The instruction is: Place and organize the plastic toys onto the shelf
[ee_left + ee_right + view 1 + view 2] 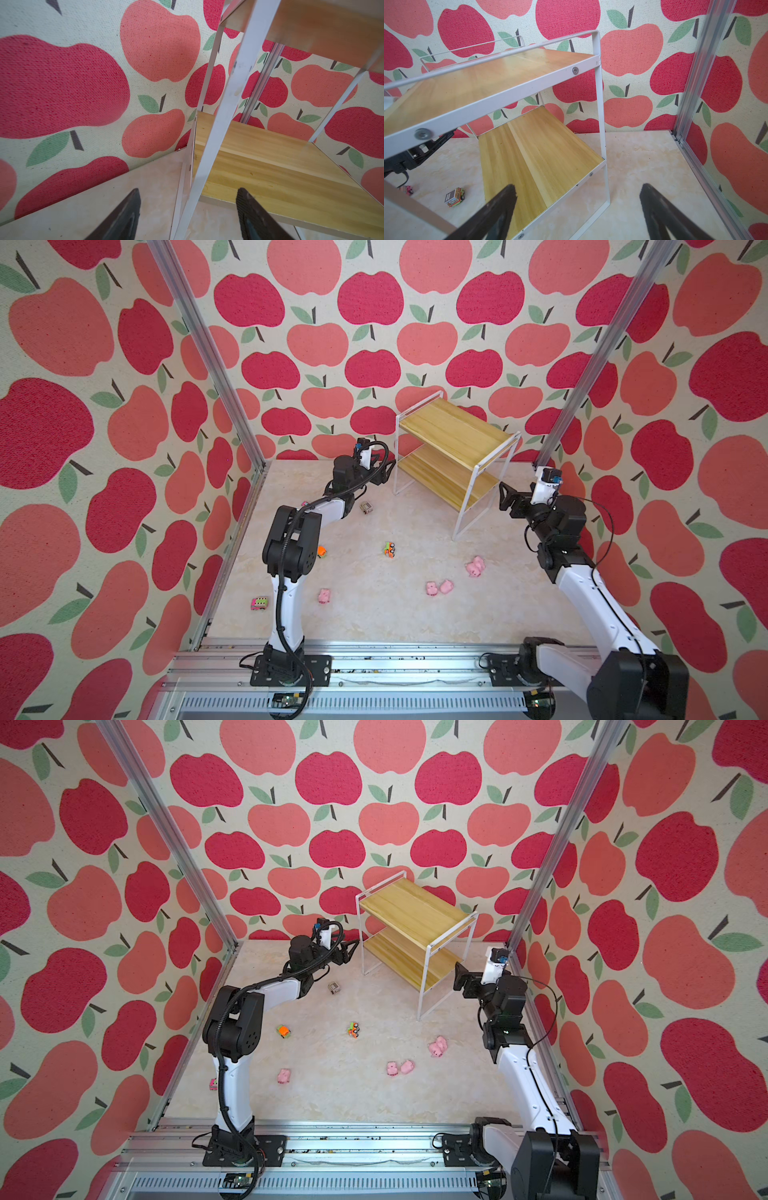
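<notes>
The shelf (453, 431) (411, 907) stands at the back with both wood boards bare. My left gripper (390, 466) (188, 191) is open at its left end, fingers either side of a white leg (218, 135) without touching it. My right gripper (503, 493) (577, 187) hangs open and empty at the shelf's (483, 83) right end. The plastic toys lie on the floor: pink pigs (324, 596) (432, 588) (475, 566), a green-orange truck (389, 549), an orange truck (284, 1031), a pink truck (259, 603) and a boxy truck (365, 507) (454, 197).
Apple-print walls and aluminium posts (590, 360) close in the marble floor (374, 614). The shelf stands askew near the back wall. The left arm's elbow (291, 543) hangs over the orange truck. A metal rail (374, 659) runs along the front.
</notes>
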You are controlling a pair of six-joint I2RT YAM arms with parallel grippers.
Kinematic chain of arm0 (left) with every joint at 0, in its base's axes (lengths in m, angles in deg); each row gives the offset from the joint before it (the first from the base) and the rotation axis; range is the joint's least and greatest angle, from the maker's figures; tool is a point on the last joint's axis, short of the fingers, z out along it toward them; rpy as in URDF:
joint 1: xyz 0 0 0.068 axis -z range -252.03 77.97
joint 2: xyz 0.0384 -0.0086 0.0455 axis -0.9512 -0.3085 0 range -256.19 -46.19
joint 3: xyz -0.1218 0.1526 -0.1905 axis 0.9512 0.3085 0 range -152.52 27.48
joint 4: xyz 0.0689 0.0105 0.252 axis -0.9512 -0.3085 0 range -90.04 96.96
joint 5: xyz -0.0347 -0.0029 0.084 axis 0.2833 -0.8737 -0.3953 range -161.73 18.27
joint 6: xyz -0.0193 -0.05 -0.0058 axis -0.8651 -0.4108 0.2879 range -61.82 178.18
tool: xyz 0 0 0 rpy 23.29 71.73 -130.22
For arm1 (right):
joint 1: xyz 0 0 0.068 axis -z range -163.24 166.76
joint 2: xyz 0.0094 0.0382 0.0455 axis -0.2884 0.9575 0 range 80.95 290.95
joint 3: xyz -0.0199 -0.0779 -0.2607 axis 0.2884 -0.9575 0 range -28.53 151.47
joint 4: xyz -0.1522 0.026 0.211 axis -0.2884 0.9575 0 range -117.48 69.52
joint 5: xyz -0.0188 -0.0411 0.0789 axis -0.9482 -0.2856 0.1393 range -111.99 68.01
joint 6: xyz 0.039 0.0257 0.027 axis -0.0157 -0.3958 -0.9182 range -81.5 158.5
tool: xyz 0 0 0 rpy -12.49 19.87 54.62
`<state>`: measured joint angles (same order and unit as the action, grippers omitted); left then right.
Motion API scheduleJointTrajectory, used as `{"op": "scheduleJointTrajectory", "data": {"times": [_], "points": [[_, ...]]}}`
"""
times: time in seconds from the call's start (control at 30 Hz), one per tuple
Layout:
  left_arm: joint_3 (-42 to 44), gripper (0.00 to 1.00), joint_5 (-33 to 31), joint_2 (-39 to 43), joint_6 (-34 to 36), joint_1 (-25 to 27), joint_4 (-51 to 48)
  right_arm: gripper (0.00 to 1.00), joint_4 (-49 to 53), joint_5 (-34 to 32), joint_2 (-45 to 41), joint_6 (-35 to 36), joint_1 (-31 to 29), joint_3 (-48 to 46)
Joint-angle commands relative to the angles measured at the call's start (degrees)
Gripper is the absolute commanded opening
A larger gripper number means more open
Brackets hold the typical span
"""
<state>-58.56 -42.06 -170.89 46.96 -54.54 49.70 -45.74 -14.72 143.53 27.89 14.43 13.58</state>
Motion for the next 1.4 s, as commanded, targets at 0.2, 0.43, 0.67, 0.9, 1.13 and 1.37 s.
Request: {"op": "scheduleJointTrajectory", "data": {"times": [0.2,0.43,0.67,0.9,1.13,1.37], "points": [[-9.3,0.57,1.6,-6.9,1.9,1.8,3.5,0.96,-0.4,3.2,3.1,-0.7,0.3,3.2],[-15.0,0.43,2.4,-11.4,0.9,1.6,3.5,0.96,-0.7,1.5,5.2,-0.7,0.3,4.3],[-18.2,0.26,2.5,-12.4,0.7,1.8,2.9,0.94,-3.3,0.1,9.0,-3.1,0.7,6.4],[-12.5,0.16,0.2,-7.8,2.1,2.3,4.5,0.93,-4.6,-0.9,14.3,-4.3,3.1,10.4],[-7.0,0.14,-2.0,-2.3,3.8,1.9,3.2,0.9,-5.6,3.8,22.8,-11.1,6.3,17.2],[0.5,0.14,-5.7,4.0,5.7,1.8,3.4,0.86,-5.3,6.9,31.7,-16.0,6.2,25.9]]}}
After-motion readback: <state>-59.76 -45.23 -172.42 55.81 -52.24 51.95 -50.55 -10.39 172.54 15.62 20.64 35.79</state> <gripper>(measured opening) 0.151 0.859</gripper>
